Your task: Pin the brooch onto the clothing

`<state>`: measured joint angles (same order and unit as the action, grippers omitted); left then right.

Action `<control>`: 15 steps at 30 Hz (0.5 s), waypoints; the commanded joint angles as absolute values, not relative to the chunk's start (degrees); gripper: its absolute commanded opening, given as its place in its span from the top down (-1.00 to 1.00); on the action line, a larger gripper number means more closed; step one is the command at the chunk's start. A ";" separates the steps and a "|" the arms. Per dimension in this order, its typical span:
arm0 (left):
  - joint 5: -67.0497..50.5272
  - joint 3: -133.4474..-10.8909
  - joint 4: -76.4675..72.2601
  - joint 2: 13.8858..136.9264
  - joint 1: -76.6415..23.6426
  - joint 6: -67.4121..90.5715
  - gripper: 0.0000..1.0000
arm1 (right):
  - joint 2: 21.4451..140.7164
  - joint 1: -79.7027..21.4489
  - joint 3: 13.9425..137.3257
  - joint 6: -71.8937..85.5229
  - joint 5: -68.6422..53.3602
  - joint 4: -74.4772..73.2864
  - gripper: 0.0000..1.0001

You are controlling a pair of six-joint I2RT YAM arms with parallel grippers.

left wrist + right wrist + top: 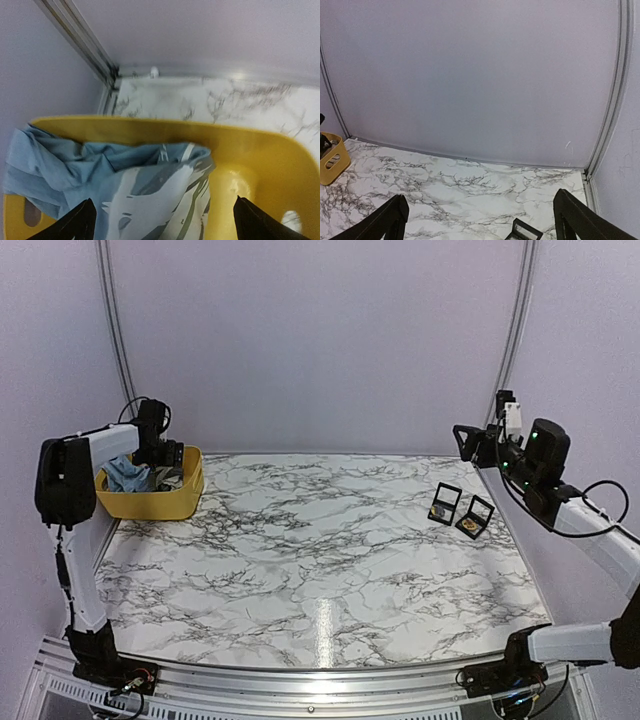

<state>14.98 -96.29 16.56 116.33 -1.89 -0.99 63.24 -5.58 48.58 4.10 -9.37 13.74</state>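
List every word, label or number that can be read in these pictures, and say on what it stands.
No text can be read.
clothing, crumpled in the yellow basket: white and yellow-green print shows, but no letter can be made out.
left black case and right black case: too small to show any text.

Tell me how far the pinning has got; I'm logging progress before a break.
Done: nothing visible; the clothing lies crumpled in the yellow basket. In hand: the left gripper hangs open over it, holding nothing; the right gripper is open, raised near two open black cases. Left: taking the clothing out and all the pinning.
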 commanded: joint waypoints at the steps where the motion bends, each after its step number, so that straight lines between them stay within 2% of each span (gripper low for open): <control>1: 22.95 -101.98 32.11 125.68 -1.45 -2.98 -0.97 | 62.68 -8.14 49.87 7.11 -13.18 7.36 -0.93; 2: 24.01 -102.90 32.15 126.91 -1.47 -2.81 -0.91 | 62.40 -8.49 49.79 7.15 -13.52 7.15 -0.94; 3: 24.41 -103.69 32.11 127.75 -1.46 -2.72 -0.67 | 62.00 -8.81 49.71 7.12 -13.61 6.85 -0.94; 4: 24.76 -104.16 32.08 128.10 -1.45 -2.42 -0.24 | 61.59 -9.07 49.60 7.12 -13.62 6.59 -0.94; 6: 26.35 -104.07 31.81 126.34 -1.55 -0.90 0.95 | 60.70 -9.32 49.50 7.39 -13.69 5.93 -0.93; 8: 28.77 -101.90 29.01 121.69 -1.97 -0.45 1.00 | 59.60 -9.40 49.61 7.91 -13.84 5.60 -0.93; 11: 33.41 -97.57 21.98 108.24 -4.65 -1.40 1.00 | 58.25 -9.40 49.65 8.46 -14.26 6.11 -0.93; 15: 31.68 -96.01 15.38 93.98 -15.02 -13.71 1.00 | 58.53 -9.50 50.86 9.62 -15.95 7.00 -0.94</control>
